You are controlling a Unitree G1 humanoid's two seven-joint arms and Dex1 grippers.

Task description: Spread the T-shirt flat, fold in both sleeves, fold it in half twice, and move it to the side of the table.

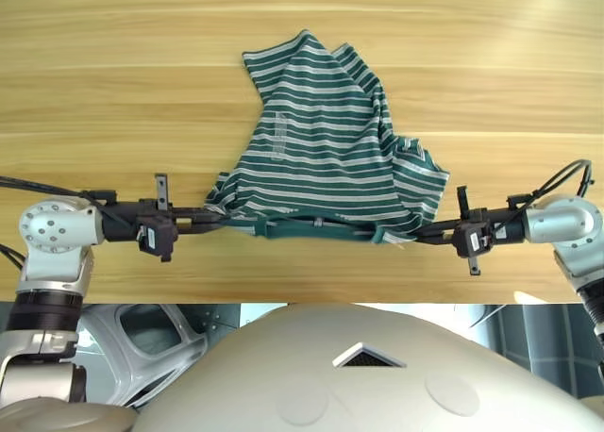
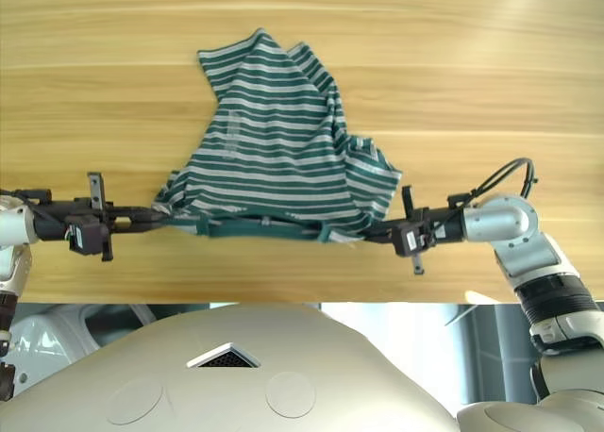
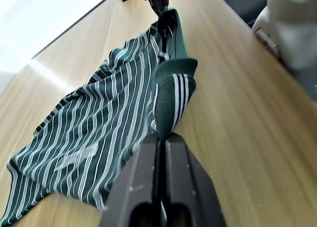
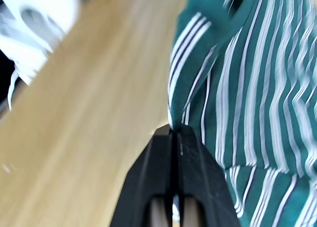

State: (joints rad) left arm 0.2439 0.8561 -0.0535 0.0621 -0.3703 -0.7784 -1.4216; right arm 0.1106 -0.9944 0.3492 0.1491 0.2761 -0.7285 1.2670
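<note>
Green-and-white striped T-shirt lies rumpled around the middle of the wooden table; its near edge is drawn into a taut line between the two grippers, while the rest bunches toward the far side with loose folds on the right. The left gripper is clamped on the shirt's near-left corner, fingers pressed together on the cloth; the right gripper pinches the near-right corner likewise, jaws closed on the striped shoulder beside the collar, close to the table's near edge.
</note>
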